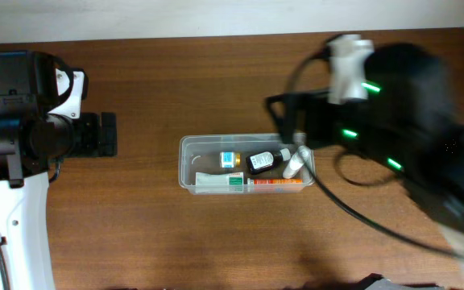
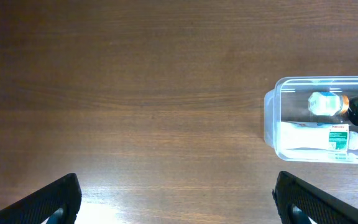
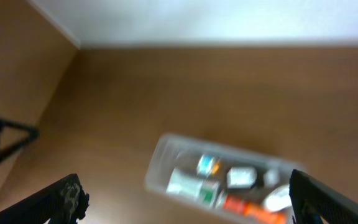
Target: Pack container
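The container [image 1: 185, 165] sits mid-table with 5 things inside it: a toothpaste tube [image 1: 240, 183] along 1 long wall, a red-orange tube, a dark bottle [image 1: 262, 161], a small bottle [image 1: 229, 159] and a white tube [image 1: 295, 166]. No loose item shows on the table [image 1: 135, 234], so packing looks done or nearly so. The left gripper [image 2: 178, 193] is spread wide and empty, well apart from the container. The right gripper [image 3: 185, 186], blurred, is also wide apart and holds nothing.

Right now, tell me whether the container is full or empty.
Partly full: the container holds a toothpaste tube, a red-orange tube, a dark bottle, a small bottle and a white tube, with bare floor left.
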`<state>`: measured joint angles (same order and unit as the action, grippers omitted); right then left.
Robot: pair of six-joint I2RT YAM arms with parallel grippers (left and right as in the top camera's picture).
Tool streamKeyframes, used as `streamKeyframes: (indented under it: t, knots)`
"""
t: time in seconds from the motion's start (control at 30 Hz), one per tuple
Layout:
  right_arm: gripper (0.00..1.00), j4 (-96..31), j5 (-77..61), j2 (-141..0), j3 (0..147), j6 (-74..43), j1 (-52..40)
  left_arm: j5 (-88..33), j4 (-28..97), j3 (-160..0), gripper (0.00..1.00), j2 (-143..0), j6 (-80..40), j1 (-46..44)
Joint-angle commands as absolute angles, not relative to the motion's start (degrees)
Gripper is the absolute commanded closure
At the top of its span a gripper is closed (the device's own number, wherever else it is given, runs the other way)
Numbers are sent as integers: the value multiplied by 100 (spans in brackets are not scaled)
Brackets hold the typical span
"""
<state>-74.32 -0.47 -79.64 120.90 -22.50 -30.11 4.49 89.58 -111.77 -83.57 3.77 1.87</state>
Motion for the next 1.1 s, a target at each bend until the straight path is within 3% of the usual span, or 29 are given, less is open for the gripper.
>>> streamKeyframes:
  t: [0.0,0.13,0.37,0.73,1.07]
  knots:
    - [2,-7472,1157,-7808,12086,-1970,-2757,432,8952,-11222,0,-8313,325,215]
    - [2,-7669,1728,-7599,12086,-1964,-2261,432,8952,-11222,0,-8313,325,215]
    - [2,-7238,1109,-6751,11273,-1457,-913,432,8952,-11222,0,-8313,325,215]
    - [2,-5275,1046,-4003,6488,-1492,-368,432,8952,-11222,0,-8313,325,215]
    - [2,-4974,939,-1732,3361,-1702,-368,432,8952,-11222,0,-8313,325,215]
